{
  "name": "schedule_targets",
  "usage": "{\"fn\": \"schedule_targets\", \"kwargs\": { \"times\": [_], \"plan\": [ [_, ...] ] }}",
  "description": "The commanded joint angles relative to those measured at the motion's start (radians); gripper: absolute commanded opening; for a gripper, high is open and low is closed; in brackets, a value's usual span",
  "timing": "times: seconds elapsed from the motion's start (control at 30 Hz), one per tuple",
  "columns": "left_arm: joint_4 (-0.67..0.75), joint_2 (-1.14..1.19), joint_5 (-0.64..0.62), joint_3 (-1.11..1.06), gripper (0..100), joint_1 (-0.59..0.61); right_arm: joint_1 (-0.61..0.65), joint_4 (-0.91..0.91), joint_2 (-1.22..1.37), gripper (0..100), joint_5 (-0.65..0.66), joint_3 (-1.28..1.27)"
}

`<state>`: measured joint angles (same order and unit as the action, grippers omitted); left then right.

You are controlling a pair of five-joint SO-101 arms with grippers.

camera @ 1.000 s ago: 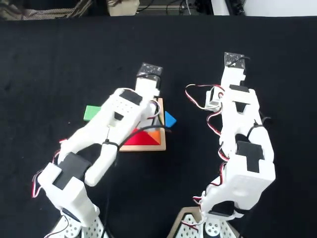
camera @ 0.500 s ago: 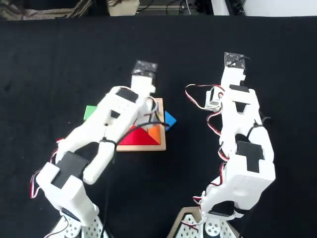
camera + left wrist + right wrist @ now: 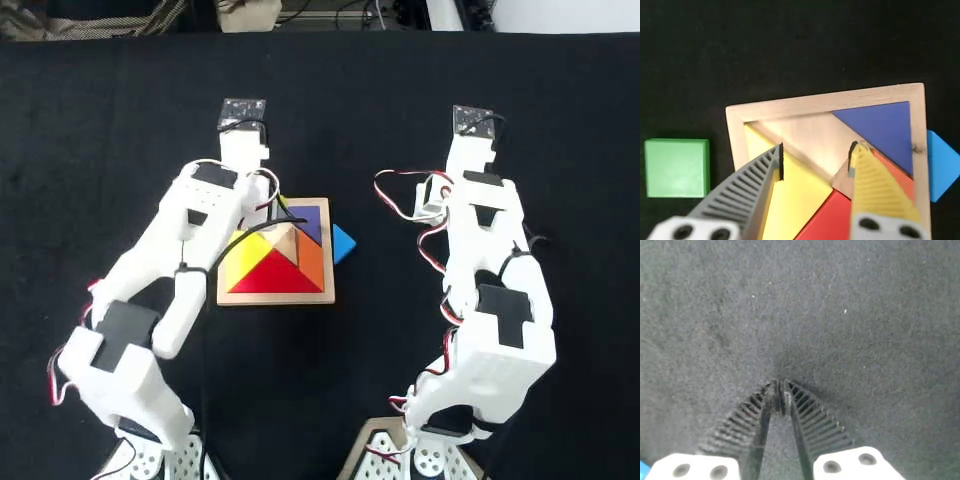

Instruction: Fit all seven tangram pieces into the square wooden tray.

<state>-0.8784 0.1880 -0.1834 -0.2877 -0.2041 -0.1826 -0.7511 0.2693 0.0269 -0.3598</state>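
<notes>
Tray (image 3: 275, 296) lies beneath the left gripper (image 3: 817, 150), spread wide and empty, arm outstretched; blue piece (image 3: 343, 241) just outside at three o'clock.

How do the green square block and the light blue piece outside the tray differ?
The green square block lies apart from the square wooden tray, black cloth between; the light blue piece sits against the tray's opposite outer wall. The green block shows a full square; the blue piece shows slanted edges. Both lie flat outside the tray, unfitted.
</notes>
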Motion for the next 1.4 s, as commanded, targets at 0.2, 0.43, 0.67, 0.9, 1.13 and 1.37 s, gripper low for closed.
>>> {"fn": "schedule_targets", "kwargs": {
  "times": [0.2,0.43,0.67,0.9,1.13,1.37],
  "plan": [
    [-0.054,0.137,0.078,0.151,17,-0.021,-0.009,0.011,-0.047,1.1,-0.002,0.031],
    [-0.112,0.138,0.084,0.185,17,-0.096,-0.009,0.012,-0.047,1.1,-0.002,0.031],
    [-0.114,0.146,0.084,0.183,17,-0.110,-0.009,0.011,-0.047,1.1,-0.002,0.031],
    [-0.236,0.049,0.089,0.272,17,-0.015,-0.009,0.012,-0.047,1.1,-0.002,0.031],
    [-0.474,-0.149,0.160,0.340,17,0.139,-0.009,0.012,-0.047,1.1,-0.002,0.031],
    [-0.394,-0.026,0.123,0.275,30,0.306,-0.008,0.012,-0.047,1.1,-0.002,0.031]
  ]
}}
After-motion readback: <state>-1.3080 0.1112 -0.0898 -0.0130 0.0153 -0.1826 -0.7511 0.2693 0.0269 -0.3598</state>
